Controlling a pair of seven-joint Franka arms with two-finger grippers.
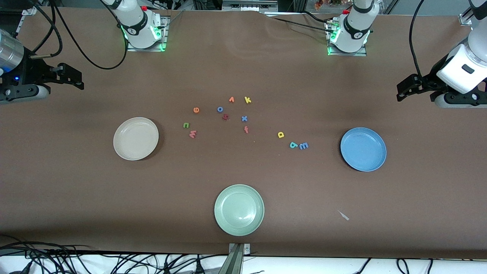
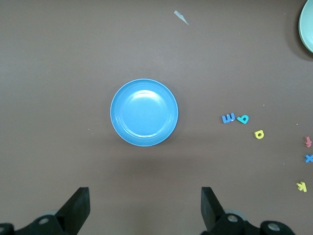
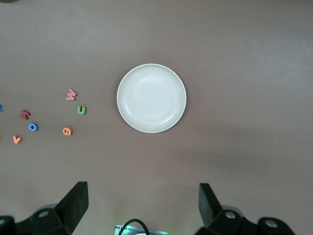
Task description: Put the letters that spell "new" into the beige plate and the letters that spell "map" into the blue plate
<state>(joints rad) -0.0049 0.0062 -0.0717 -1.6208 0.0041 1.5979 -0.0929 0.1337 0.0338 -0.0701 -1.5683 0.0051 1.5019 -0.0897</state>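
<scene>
The beige plate (image 1: 136, 138) (image 3: 151, 98) lies toward the right arm's end, with the green "n" (image 1: 186, 125) (image 3: 81, 110), orange "e" (image 1: 196, 110) (image 3: 67, 130) and pink "w" (image 1: 193, 133) (image 3: 71, 94) beside it. The blue plate (image 1: 363, 149) (image 2: 144, 112) lies toward the left arm's end, near the blue "m" (image 1: 303, 145) (image 2: 228, 118), teal "a" (image 1: 293, 144) (image 2: 243, 118) and yellow "p" (image 1: 280, 134) (image 2: 259, 133). Both plates hold nothing. My right gripper (image 1: 74, 78) (image 3: 143, 205) and left gripper (image 1: 404, 89) (image 2: 145, 208) hang open and high at the table's ends.
A pale green plate (image 1: 239, 209) sits nearest the front camera. Mid-table lie other letters: orange "v" (image 1: 231, 99), yellow "k" (image 1: 247, 100), blue "o" (image 1: 220, 109), blue "x" (image 1: 244, 118), red "f" (image 1: 246, 129). A small pale scrap (image 1: 343, 215) lies near the blue plate.
</scene>
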